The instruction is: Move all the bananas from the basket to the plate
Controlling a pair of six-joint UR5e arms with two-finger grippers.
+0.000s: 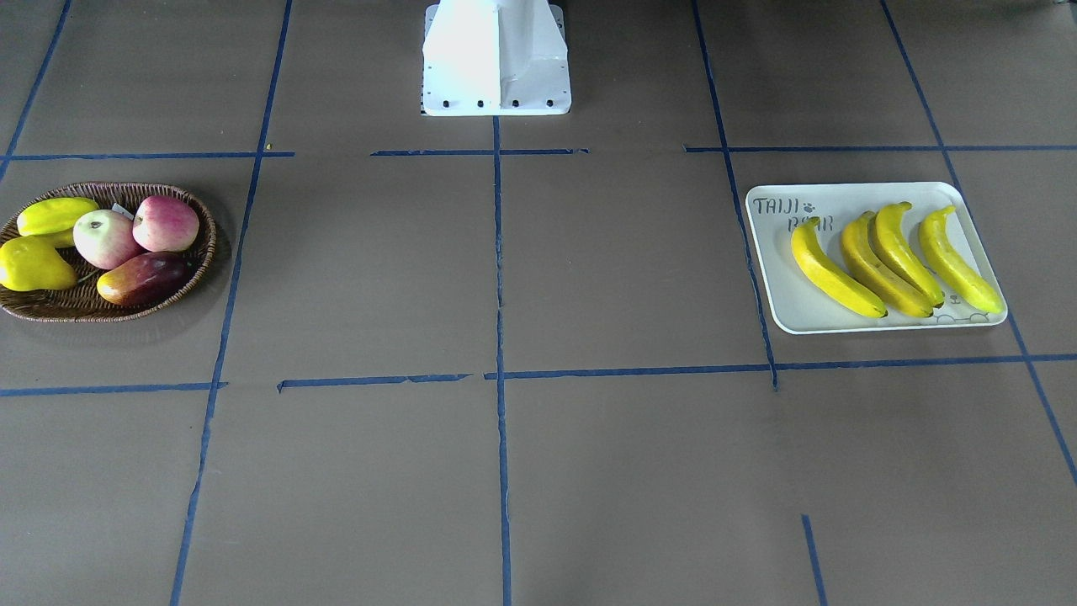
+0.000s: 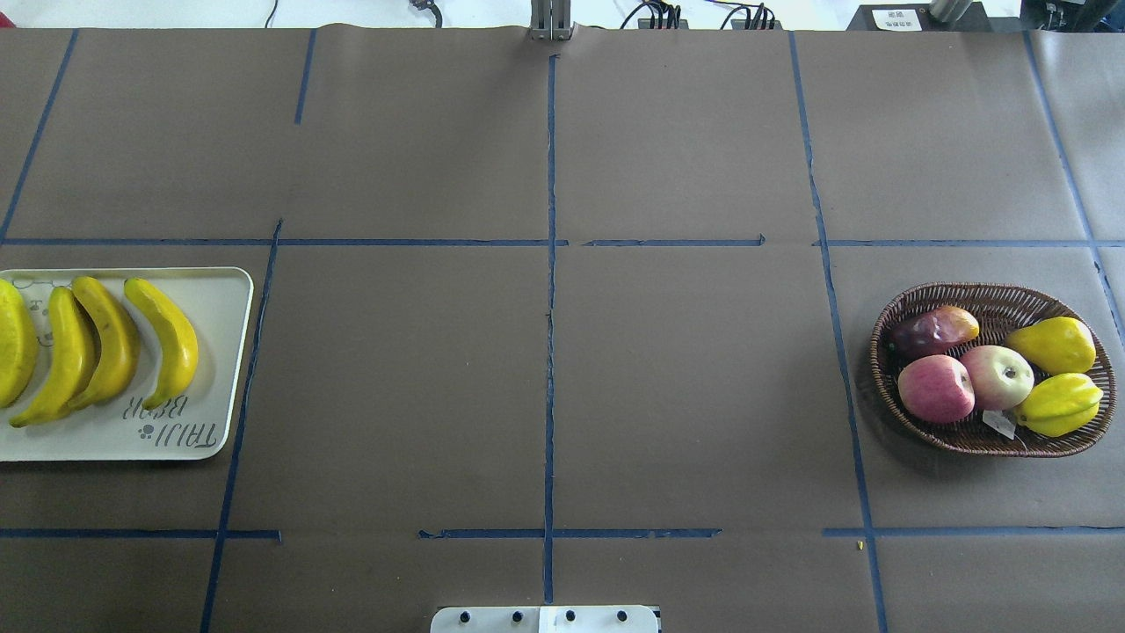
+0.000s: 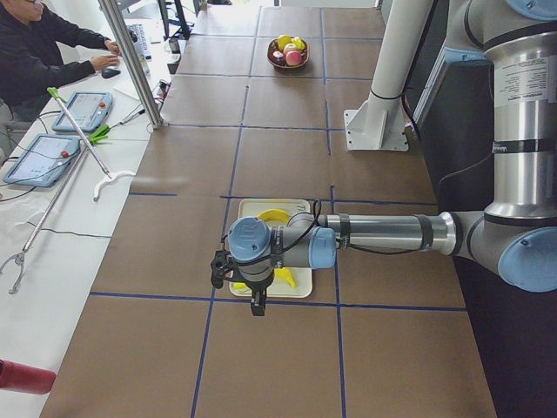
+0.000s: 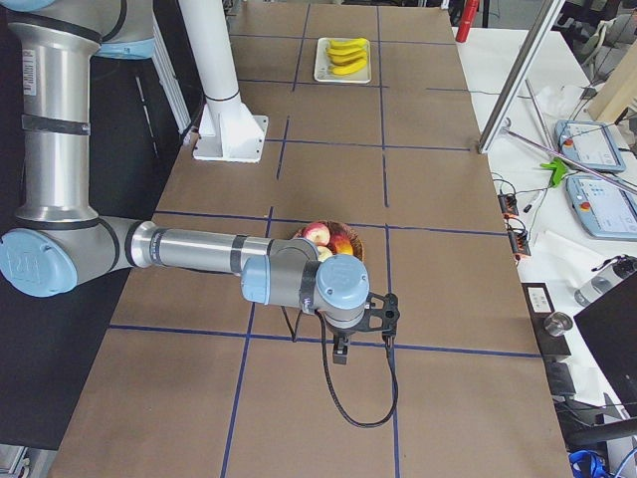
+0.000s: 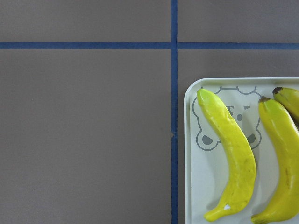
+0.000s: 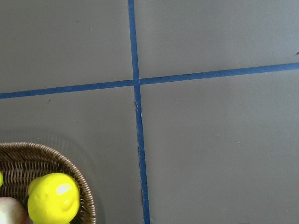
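Four bananas (image 1: 896, 261) lay side by side on plate (image 1: 808, 318), none in basket (image 1: 208, 244); left gripper (image 3: 258, 306), right gripper (image 4: 340, 355): wide open and empty; advised: no further grasp, arms kept clear.

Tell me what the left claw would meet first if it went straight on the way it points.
Probably the bare table, just off the plate near the blue tape. The left claw points down and nothing shows beneath it, though depth is unclear.
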